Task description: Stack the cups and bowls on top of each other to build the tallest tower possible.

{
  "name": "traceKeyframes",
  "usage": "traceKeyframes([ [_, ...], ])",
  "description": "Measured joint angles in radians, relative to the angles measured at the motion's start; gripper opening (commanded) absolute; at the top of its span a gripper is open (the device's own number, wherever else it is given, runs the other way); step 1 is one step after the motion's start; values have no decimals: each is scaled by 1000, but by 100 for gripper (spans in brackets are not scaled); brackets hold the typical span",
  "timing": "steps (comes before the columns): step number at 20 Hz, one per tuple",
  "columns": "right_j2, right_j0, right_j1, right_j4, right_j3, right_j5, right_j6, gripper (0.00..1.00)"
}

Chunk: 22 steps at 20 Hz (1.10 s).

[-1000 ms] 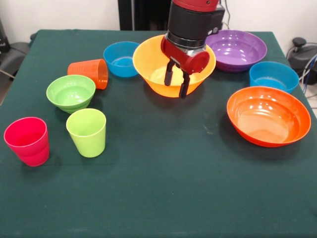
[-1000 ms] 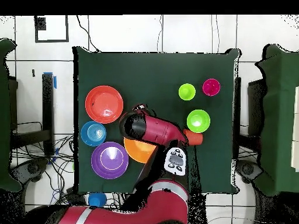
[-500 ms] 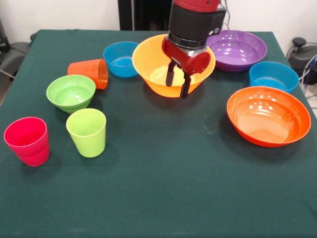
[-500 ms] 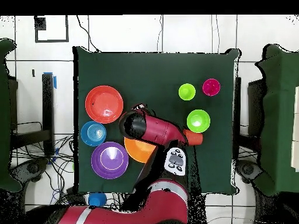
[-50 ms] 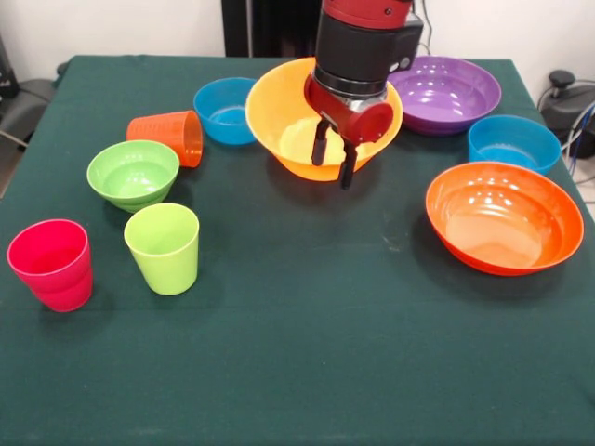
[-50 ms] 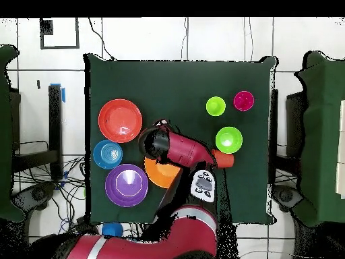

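My gripper [image 5: 333,160] is open over the near rim of the big yellow-orange bowl [image 5: 284,116], one finger inside and one outside. The bowl sits tilted at the back centre. On the left, an orange cup [image 5: 169,137] lies on its side, while a lime green cup [image 5: 164,247] and a pinkish red cup [image 5: 52,263] stand upright. A small green bowl [image 5: 133,173] and a small blue bowl [image 5: 226,110] are nearby. No tower stands. In the overhead view my arm covers most of the yellow-orange bowl [image 6: 156,177].
On the right are a wide purple bowl [image 5: 444,93], another small blue bowl [image 5: 513,142] and a wide red-orange bowl [image 5: 503,216]. The green cloth [image 5: 297,353] stretches from the middle to the front edge.
The yellow-orange bowl has tipped slightly with my gripper on its rim. The other cups and bowls have stayed where they were.
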Motion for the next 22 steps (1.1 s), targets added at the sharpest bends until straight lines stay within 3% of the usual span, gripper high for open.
traceKeyframes([
  [12,-30,32,52,8,-31,231,0,100],
  [22,-53,52,53,8,-31,304,0,100],
])
